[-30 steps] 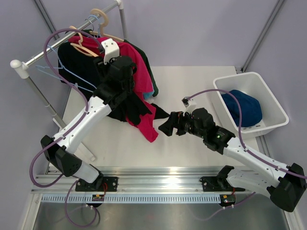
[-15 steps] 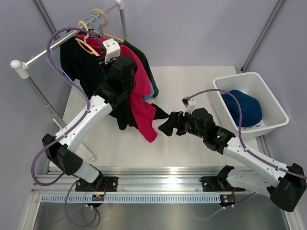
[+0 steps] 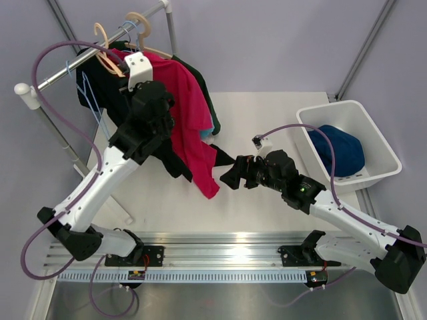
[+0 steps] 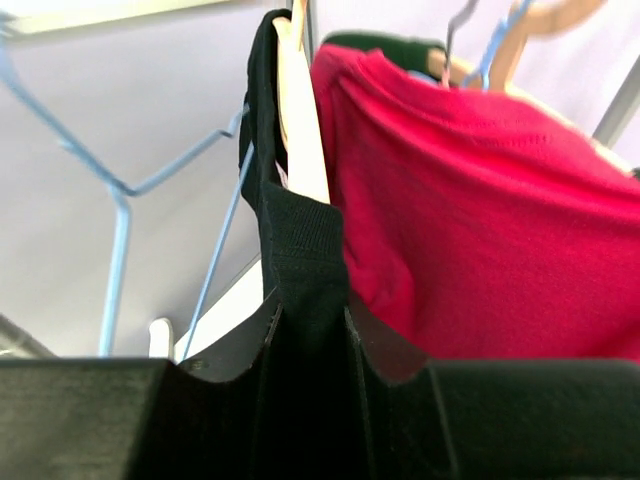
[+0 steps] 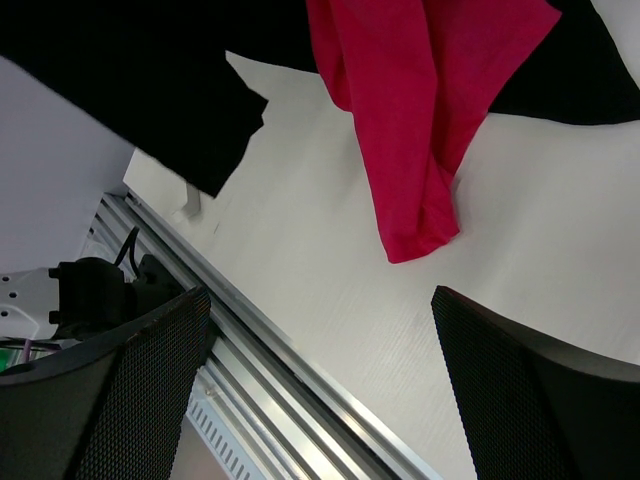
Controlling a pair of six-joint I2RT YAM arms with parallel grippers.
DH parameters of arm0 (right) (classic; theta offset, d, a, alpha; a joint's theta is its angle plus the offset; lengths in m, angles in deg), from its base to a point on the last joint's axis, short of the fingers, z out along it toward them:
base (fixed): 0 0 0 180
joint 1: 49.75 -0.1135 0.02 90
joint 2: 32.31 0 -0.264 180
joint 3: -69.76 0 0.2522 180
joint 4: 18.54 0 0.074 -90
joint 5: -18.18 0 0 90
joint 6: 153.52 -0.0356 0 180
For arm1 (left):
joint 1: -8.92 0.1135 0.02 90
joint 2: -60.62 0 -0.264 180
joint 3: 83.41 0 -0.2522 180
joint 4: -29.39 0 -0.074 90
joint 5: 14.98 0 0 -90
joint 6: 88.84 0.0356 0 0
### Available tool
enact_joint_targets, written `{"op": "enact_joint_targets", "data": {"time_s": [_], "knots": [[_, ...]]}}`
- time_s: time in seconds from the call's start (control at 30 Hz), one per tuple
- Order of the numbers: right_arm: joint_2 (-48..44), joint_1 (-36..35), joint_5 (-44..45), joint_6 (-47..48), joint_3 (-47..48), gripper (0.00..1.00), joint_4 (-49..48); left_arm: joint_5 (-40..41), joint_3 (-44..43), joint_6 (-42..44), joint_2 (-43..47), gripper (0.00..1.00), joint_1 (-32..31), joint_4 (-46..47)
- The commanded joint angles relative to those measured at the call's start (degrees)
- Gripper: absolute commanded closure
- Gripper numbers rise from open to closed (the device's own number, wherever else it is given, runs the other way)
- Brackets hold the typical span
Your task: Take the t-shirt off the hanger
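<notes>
A black t-shirt (image 3: 100,83) hangs on a wooden hanger (image 3: 103,47) at the left of the clothes rail (image 3: 60,72). My left gripper (image 3: 133,90) is raised to the rail and shut on the shirt's black collar band (image 4: 305,290), just under the hanger's wooden arm (image 4: 300,120). A red t-shirt (image 3: 190,113) hangs right beside it and fills the right of the left wrist view (image 4: 480,230). My right gripper (image 3: 230,177) is open and empty, low over the table near the red hem (image 5: 420,120); its fingers (image 5: 130,400) frame bare tabletop.
A light blue wire hanger (image 4: 120,200) hangs left of the black shirt. A dark green garment (image 3: 200,80) and a second wooden hanger (image 3: 140,23) sit further along the rail. A white bin (image 3: 377,177) at the right holds a blue garment (image 3: 340,150). A metal rail (image 5: 300,360) borders the table's near edge.
My left arm has swung left and up, dragging the black shirt and its wooden hanger left along the rail, away from the red shirt. The right arm has not moved.
</notes>
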Motion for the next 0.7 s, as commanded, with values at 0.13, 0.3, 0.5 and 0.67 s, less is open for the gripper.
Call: {"op": "enact_joint_targets", "data": {"time_s": [0.13, 0.3, 0.5, 0.67], "knots": [[-0.5, -0.4, -2.4, -0.3, 1.2, 0.01, -1.9, -2.4, -0.5, 4.6, 9.3, 1.00, -1.4, 3.6], [0.6, -0.4, -2.8, -0.1, 1.7, 0.00, -1.7, -6.5, 2.3, 1.8, 13.0, 1.00, -2.0, -1.6], [0.0, -0.4, -2.1, 0.2, 1.7, 0.00, -1.3, -12.6, 6.3, -7.5, 17.4, 1.00, -2.2, -9.9], [-0.5, -0.4, -2.3, 0.3, 1.7, 0.01, -1.1, -15.9, 9.8, -10.0, 20.0, 1.00, -2.2, -12.1]]}}
